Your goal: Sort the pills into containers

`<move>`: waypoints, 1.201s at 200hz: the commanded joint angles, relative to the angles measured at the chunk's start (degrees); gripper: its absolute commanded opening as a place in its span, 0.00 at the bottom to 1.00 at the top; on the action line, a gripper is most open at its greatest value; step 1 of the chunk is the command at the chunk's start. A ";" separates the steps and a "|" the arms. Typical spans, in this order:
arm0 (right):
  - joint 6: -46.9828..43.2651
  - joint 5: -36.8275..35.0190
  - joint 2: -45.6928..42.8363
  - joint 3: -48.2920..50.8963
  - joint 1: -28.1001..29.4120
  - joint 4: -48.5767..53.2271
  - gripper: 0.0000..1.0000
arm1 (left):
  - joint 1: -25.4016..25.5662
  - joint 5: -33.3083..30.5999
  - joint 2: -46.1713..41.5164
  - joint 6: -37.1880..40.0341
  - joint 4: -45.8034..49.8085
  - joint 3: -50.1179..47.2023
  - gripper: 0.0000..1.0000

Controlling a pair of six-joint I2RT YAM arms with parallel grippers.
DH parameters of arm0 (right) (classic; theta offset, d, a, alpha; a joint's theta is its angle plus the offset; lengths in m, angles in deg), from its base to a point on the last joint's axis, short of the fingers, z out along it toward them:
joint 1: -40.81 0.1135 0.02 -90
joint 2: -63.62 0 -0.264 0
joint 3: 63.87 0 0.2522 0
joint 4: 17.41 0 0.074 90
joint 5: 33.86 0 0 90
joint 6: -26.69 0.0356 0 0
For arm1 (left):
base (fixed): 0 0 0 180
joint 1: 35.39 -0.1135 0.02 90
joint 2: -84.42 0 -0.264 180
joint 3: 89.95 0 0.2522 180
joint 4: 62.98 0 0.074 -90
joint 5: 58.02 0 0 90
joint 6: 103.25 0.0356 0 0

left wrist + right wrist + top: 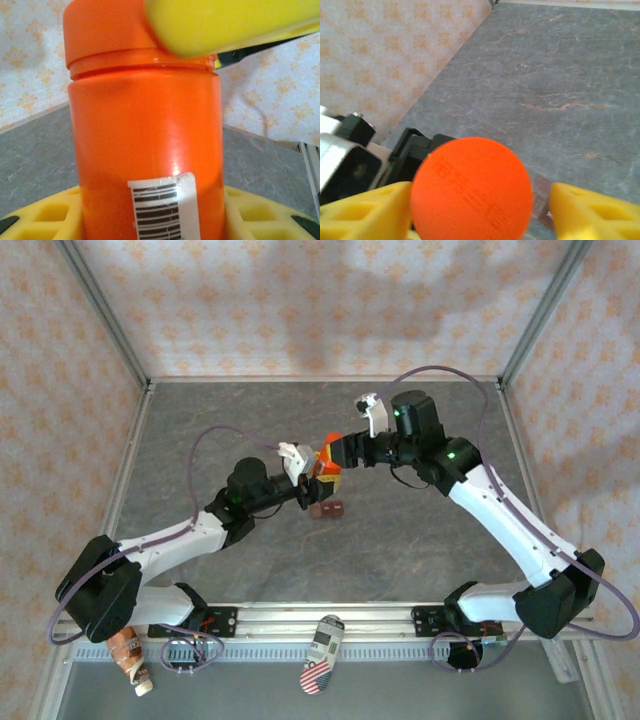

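My left gripper (316,483) is shut on the orange bottle (325,468) and holds it upright above the table. In the left wrist view the bottle (145,135) shows its barcode label, with a yellow finger (45,215) on each side. My right gripper (475,212) stands open around the bottle's orange cap (472,187). Its left finger (367,210) is against the cap and its right finger (592,212) stands apart from it. The containers (327,508), a small dark red-brown box, lie on the table just below the bottle. The pills are hidden.
The grey marbled table (420,530) is walled by patterned panels and metal posts. A striped flag-patterned object (322,653) lies on the front rail between the arm bases. Another small object (132,660) sits at the near left corner.
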 commanded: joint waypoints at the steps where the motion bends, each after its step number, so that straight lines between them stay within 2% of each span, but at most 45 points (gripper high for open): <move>1: 6.92 -0.67 -2.35 0.34 -1.19 -3.44 0.81 | -0.91 0.03 -1.05 -0.22 0.35 2.28 0.00; 19: 14.26 -4.64 -3.09 -1.46 -1.22 -3.12 0.83 | -1.03 -0.19 -0.59 1.48 2.72 2.90 0.00; 44: 21.91 -10.41 0.91 -7.12 -1.19 4.75 0.84 | -1.01 -1.95 0.18 3.79 4.57 3.28 0.00; 82: 23.87 -13.51 6.32 -11.33 1.01 8.10 0.84 | -1.01 -3.39 1.09 6.83 6.99 4.26 0.00; 119: 23.28 -14.85 9.43 -12.64 3.54 9.96 0.83 | -1.01 -3.75 1.68 6.53 6.61 4.54 0.00; 150: 23.34 -14.39 8.91 -10.68 3.98 9.19 0.77 | -1.01 -3.90 2.26 6.07 5.88 4.56 0.00; 184: 23.49 -13.71 7.32 -8.14 3.99 8.03 0.59 | -1.09 -4.19 2.69 5.69 5.18 4.51 0.00; 213: 23.75 -12.70 6.31 -6.29 3.99 6.92 0.62 | -1.09 -4.28 3.04 5.06 4.27 4.47 0.00; 240: 22.53 -13.14 5.19 -5.00 3.99 6.69 0.52 | -1.09 -4.17 3.25 4.61 3.78 4.47 0.00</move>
